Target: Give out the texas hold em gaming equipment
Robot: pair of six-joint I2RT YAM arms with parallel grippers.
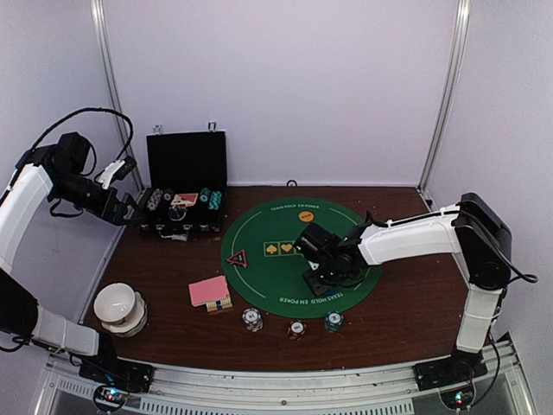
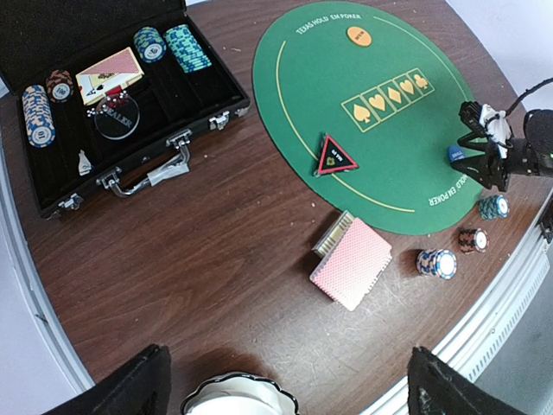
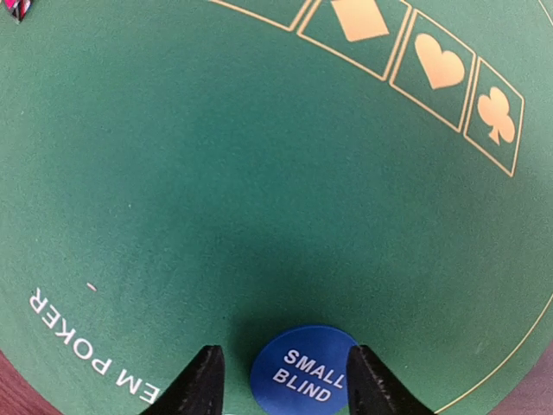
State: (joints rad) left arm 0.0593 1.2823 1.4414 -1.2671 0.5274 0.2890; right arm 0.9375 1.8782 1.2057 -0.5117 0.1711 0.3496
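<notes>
My right gripper (image 3: 283, 354) is open, low over the green poker mat (image 3: 216, 173). Between its fingers lies a blue disc (image 3: 302, 372) marked SMALL BLIND. The right finger is at the disc's edge and the left finger stands apart from it. From above, that gripper (image 1: 321, 278) is on the mat's near right part. An orange disc (image 1: 306, 216) and a red triangle marker (image 1: 237, 258) lie on the mat. Pink-backed cards (image 1: 209, 290) rest left of the mat. Three chip stacks (image 1: 296, 328) stand along its near edge. My left gripper (image 2: 289, 380) hangs open and empty, high at the left.
An open black case (image 1: 184, 186) at the back left holds more chips (image 2: 188, 47) and cards (image 2: 111, 73). A white bowl (image 1: 118, 305) sits at the near left. A small patterned card box (image 2: 333, 234) pokes out from under the pink cards.
</notes>
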